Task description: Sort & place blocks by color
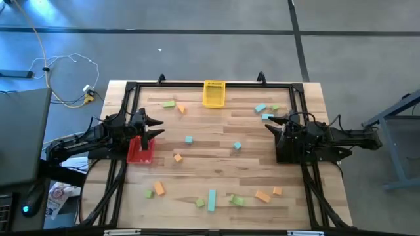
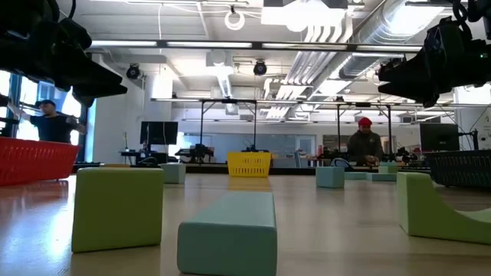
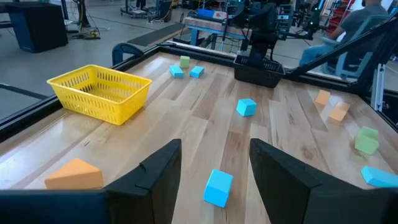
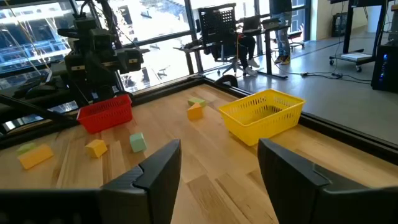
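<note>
Many small green, orange and teal blocks (image 1: 212,200) lie scattered loose across the wooden worktop (image 1: 216,131), unsorted, since both pincers, left (image 1: 156,127) and right (image 1: 269,124), hover released, grasping nothing.

Grey floor (image 1: 197,46) w/ dark seam lines around the wooden bench (image 1: 216,134); yellow cable (image 1: 56,72) snakes at 10 o'clock. Low view: open workshop, exposed ducts (image 2: 330,31) & strip lights (image 2: 184,44) overhead, windows (image 2: 6,107) at 9 o'clock, person in red hat (image 2: 365,142) at 3 o'clock, another person (image 4: 217,31) by windows.
</note>
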